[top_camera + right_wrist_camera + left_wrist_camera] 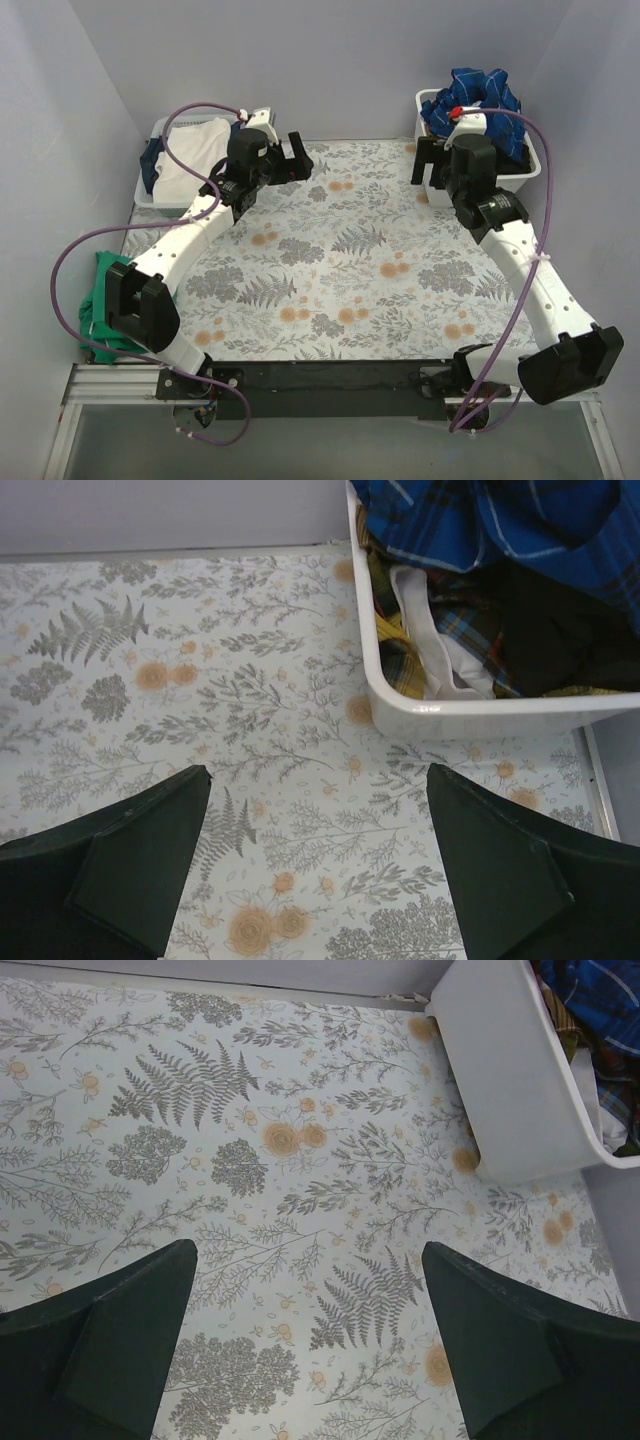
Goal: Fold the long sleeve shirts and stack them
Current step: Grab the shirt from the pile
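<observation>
Scanning for the next long sleeve shirt: the dark blue plaid shirt (478, 95) lay heaped on top of other garments in the white bin (480, 715) at the far right corner of the desk (340, 260). It was bunched, so no long axis could be read from it. The right arm (500, 225) was plainly the nearer. Its jaws hung spread wide and empty over the floral cloth, just beside the bin's near-left corner, with the shirt ahead of them and off to the right, higher than the bin's rim. The left arm (190, 240) hovered well apart on the far left, jaws likewise spread and holding nothing, near a second bin (160, 128) with white cloth in it. No shirt lay on the open cloth between the arms. Judgement: the pick belongs to the right arm, reaching forward and rightward over the rim.
</observation>
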You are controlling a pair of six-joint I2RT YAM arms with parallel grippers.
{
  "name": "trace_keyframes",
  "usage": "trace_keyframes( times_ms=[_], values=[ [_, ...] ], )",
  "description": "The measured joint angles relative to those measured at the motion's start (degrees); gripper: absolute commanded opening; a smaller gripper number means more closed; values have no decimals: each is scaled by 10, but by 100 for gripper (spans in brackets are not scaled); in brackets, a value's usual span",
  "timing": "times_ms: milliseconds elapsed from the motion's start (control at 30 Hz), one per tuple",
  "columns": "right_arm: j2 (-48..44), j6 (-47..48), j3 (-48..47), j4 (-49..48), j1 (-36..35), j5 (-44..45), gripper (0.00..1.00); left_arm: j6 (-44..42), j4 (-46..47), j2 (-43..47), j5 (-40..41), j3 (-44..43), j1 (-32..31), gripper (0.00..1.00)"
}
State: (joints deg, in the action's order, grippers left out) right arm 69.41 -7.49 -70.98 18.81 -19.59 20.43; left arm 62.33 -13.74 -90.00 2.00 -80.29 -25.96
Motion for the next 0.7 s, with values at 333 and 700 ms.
trace_keyframes(
  times_ms=[333, 700],
  values=[
    [101, -74, -158, 45, 130, -50, 91, 1, -21, 0, -12, 0, 0, 98],
    [195, -118, -211, 25, 193, -119, 93, 6, -30, 0, -36, 21, 0, 98]
  ],
)
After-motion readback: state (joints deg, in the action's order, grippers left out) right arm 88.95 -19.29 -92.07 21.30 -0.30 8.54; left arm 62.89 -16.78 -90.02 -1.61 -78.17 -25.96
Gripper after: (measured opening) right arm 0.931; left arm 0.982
